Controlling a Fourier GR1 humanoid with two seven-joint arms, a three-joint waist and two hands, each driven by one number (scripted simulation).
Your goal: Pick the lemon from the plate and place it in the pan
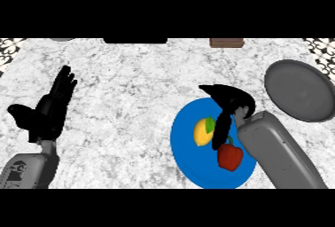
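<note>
A yellow lemon [202, 131] with a green patch lies on the blue plate [186, 159] at the lower middle right. A red bell pepper [229, 156] sits beside it on the same plate. My right hand [229, 99] hovers over the plate's upper right part, fingers pointing left; the thumb [222, 128] reaches down just right of the lemon. I see no grip on the lemon. The grey pan [300, 90] lies at the right, apart from the plate. My left hand [49, 111] rests open at the left, fingers up.
A brown block [226, 42] and a dark object [135, 40] sit at the counter's far edge. Patterned floor tiles [322, 48] show at both top corners. The marble counter [131, 88] stretches between my two hands.
</note>
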